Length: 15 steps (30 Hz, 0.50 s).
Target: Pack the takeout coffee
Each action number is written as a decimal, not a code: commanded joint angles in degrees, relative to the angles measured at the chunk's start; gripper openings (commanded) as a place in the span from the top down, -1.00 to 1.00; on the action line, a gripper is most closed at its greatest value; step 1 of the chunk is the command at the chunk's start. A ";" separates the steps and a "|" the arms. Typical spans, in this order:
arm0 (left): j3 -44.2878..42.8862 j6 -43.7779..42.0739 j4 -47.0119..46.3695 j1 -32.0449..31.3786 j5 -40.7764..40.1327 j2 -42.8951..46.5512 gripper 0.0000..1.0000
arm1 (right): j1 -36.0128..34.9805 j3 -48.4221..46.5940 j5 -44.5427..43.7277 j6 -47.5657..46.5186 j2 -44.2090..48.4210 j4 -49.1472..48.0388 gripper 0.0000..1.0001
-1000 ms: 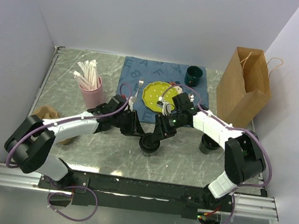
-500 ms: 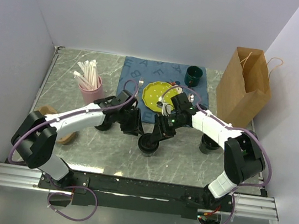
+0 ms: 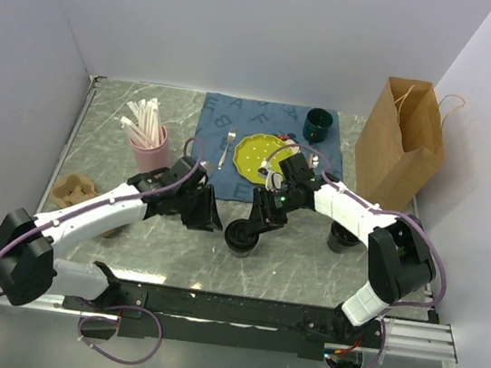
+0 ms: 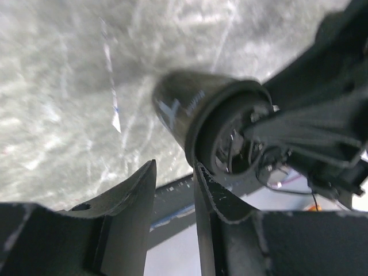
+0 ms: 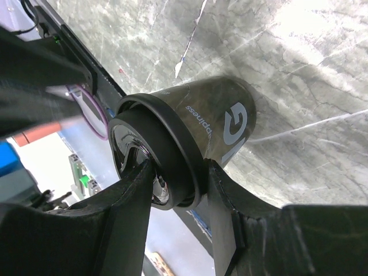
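Observation:
The takeout coffee [image 3: 241,236], a black cup with a round black lid, stands on the marble table just in front of the blue cloth. My right gripper [image 3: 264,216] is shut on the lid's rim: in the right wrist view one finger [image 5: 135,190] lies across the lid's top and the other [image 5: 221,184] presses under the rim of the coffee [image 5: 213,123]. My left gripper [image 3: 212,214] sits just left of the cup, open, with nothing between its fingers. In the left wrist view the cup [image 4: 184,106] lies beyond the right fingertip [image 4: 210,192].
A brown paper bag [image 3: 403,142] stands open at the back right. A second black cup [image 3: 344,240] sits partly under the right arm. On the blue cloth [image 3: 223,117] are a yellow plate [image 3: 257,156], a fork [image 3: 228,145] and a dark green mug [image 3: 316,121]. Left: pink straw cup [image 3: 150,148], cardboard carrier [image 3: 74,189].
My left gripper has let go of the cup's side, opened a little and drawn back to the left. The right gripper keeps its hold on the lid.

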<state>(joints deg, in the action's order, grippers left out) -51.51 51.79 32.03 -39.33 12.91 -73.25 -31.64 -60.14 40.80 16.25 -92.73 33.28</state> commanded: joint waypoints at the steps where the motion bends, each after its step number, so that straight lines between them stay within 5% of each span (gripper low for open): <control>1: 2.55 3.84 -7.50 -2.68 3.18 2.15 0.24 | -0.88 3.27 -10.65 0.10 -1.93 1.18 0.35; 15: 5.45 4.99 -9.88 -4.79 -0.34 -3.30 0.36 | -0.88 4.77 -10.30 1.68 -1.49 0.12 0.34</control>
<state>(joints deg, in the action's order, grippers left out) -47.68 55.75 23.83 -43.51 15.07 -74.26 -31.64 -58.81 41.10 19.22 -92.16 31.38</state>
